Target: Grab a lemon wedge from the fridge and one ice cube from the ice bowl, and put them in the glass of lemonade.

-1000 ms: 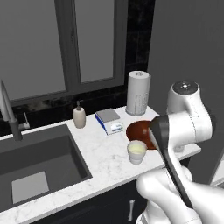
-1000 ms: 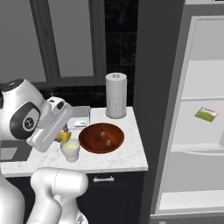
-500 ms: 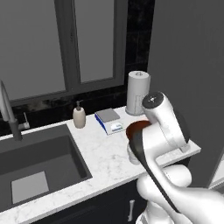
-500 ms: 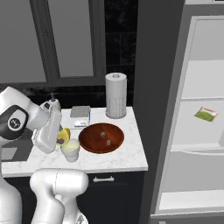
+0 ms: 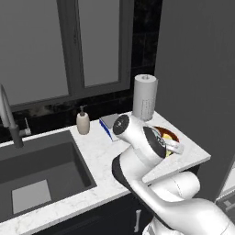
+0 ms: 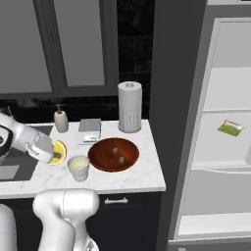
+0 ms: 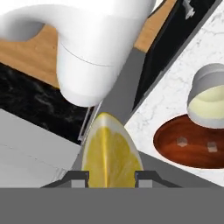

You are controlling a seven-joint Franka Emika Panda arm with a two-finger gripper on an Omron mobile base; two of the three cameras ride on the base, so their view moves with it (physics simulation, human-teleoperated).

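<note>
Lemon wedge [image 6: 59, 146] pinched in the claw [image 6: 55, 156], fingers [image 7: 80, 178] pressed against both flanks, held just at ten o'clock of the glass of lemonade [image 6: 78, 167] on the marble desk [image 6: 137, 175]. Ice bowl [image 6: 114, 154] touching the glass at its two o'clock, cubes inside; fridge [image 6: 215, 147] open at three o'clock. Best centred above the rim and lowered close before parting the fingers, avoiding any knock to the cup or splash.
</note>
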